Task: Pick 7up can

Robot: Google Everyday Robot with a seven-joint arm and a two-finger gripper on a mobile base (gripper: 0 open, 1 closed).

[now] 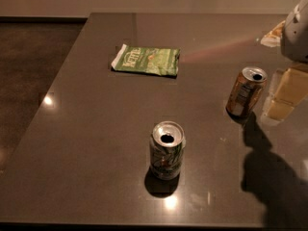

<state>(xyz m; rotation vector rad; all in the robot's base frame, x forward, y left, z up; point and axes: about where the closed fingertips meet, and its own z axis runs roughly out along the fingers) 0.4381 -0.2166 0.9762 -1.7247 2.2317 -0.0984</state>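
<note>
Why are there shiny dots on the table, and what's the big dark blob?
Camera view: the dots are light glare on the glossy table; the blob is probably the shadow of the arm, below the gripper at the right edge; the 7up can casts a small shadow too.

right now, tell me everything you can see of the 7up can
The 7up can is a small drink can that looks like aluminium, whitish-silver with green streaks and a silver top whose mouth is open. It stands upright on the dark table, near the front edge, with a shadow at its base. Only the table touches it. The gripper is well apart from it at the right edge, beside the brown-orange can.
</note>
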